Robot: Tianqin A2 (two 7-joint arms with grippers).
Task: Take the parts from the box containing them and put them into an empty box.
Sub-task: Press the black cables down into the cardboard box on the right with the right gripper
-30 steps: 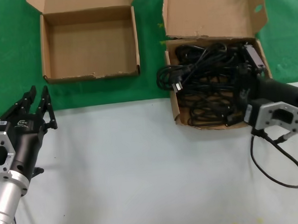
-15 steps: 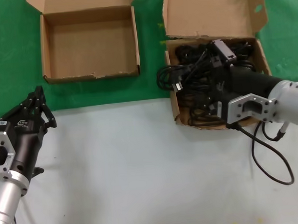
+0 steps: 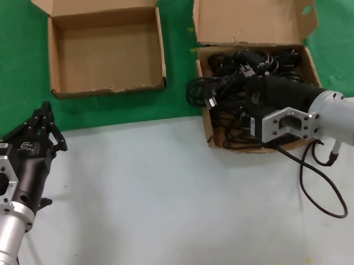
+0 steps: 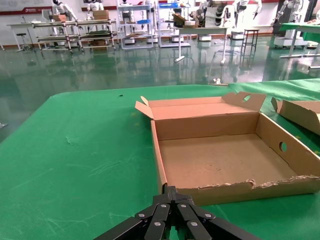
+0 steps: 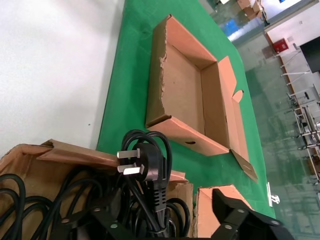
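Overhanging box wall (image 3: 207, 116), plug (image 3: 211, 101), near right tool (image 3: 244, 62)

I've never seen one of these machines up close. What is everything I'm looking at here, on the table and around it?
Empty box: one, brown cardboard, lid flap open, on the green mat at the robot's left.
Box of cords: one, brown cardboard, tall flap open, on the green mat's edge at the right.
Power cords: a tangled pile, count unclear, black, inside that box; one plug hangs over its wall.
Green mat: one, across the far side.
Table: one, white, near side.
Robot cable: one, thin black, looping on the table.
Left gripper: black, shut, idle over the table's left edge.
Right gripper: black, reaching into the cords.
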